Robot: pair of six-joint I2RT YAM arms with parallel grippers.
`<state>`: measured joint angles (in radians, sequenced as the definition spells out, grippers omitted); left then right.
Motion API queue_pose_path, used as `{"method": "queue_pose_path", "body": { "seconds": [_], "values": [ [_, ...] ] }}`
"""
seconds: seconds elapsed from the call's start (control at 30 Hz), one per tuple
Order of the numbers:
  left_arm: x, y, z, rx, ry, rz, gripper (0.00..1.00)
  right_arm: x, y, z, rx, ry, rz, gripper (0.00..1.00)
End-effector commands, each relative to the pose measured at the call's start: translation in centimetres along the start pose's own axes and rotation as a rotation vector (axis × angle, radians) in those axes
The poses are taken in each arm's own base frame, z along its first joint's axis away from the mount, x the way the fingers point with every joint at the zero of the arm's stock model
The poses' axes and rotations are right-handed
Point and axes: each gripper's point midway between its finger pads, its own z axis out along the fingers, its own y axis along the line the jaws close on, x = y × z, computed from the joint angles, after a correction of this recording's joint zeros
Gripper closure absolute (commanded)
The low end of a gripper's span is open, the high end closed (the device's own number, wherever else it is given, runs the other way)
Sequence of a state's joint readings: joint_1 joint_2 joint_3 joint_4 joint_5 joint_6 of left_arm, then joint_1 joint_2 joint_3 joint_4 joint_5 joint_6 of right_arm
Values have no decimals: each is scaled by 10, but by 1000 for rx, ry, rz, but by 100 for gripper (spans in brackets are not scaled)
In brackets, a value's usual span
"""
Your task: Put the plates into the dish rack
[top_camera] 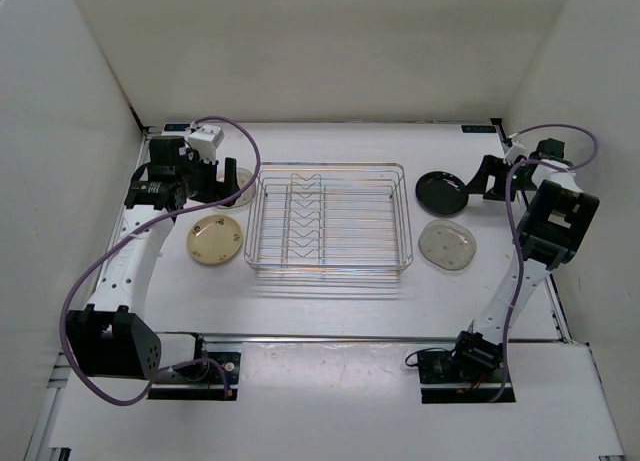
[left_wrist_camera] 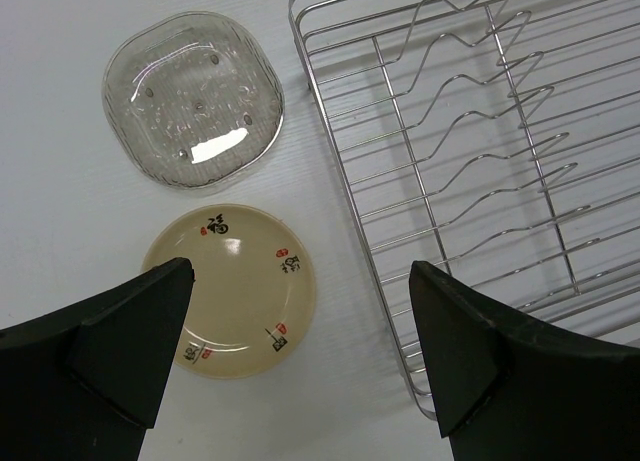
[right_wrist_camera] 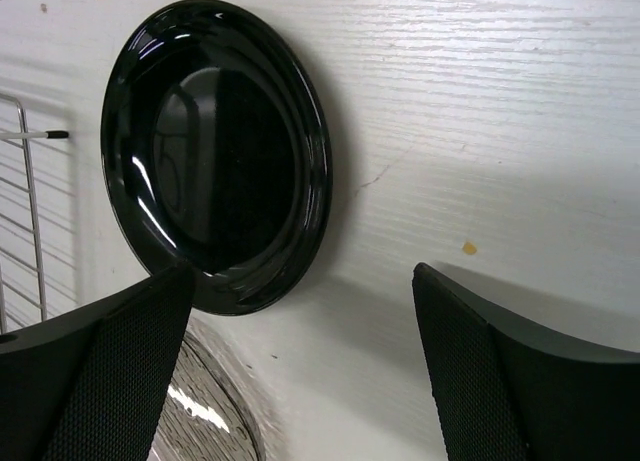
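Observation:
The silver wire dish rack (top_camera: 330, 221) stands mid-table with nothing in it; its side also shows in the left wrist view (left_wrist_camera: 470, 161). A cream-yellow plate (top_camera: 214, 239) lies left of it, and a translucent plate (top_camera: 238, 189) lies just beyond, partly under my left gripper (top_camera: 213, 181). In the left wrist view the open, empty gripper (left_wrist_camera: 300, 291) hovers over the cream plate (left_wrist_camera: 230, 286), with the translucent plate (left_wrist_camera: 193, 99) farther off. My right gripper (top_camera: 482, 178) is open and empty just right of the black plate (top_camera: 441, 191). In the right wrist view the gripper (right_wrist_camera: 300, 291) is low beside the black plate (right_wrist_camera: 215, 151).
A second translucent greyish plate (top_camera: 447, 244) lies right of the rack, in front of the black one; its edge shows in the right wrist view (right_wrist_camera: 205, 416). White walls close in the table on three sides. Purple cables loop off both arms.

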<state>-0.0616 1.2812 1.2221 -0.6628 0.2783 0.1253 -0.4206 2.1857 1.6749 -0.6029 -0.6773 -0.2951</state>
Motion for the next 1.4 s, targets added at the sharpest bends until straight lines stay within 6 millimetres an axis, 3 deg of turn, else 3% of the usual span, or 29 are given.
{"method": "queue_pose_path", "body": {
  "seconds": [0.0, 0.43, 0.67, 1.37],
  "values": [
    [-9, -6, -12, 18, -45, 1, 0, -20, -1, -3, -16, -47, -24, 9],
    [-9, -5, -12, 18, -45, 10, 0, -20, -9, 10, -37, -41, 6, 17],
    [-9, -7, -12, 27, -47, 10, 0, -18, -16, 19, -40, -32, 34, 27],
    [-7, -6, -10, 28, -38, 8, 0, -16, -10, 29, -63, -19, 38, 40]
  ]
}}
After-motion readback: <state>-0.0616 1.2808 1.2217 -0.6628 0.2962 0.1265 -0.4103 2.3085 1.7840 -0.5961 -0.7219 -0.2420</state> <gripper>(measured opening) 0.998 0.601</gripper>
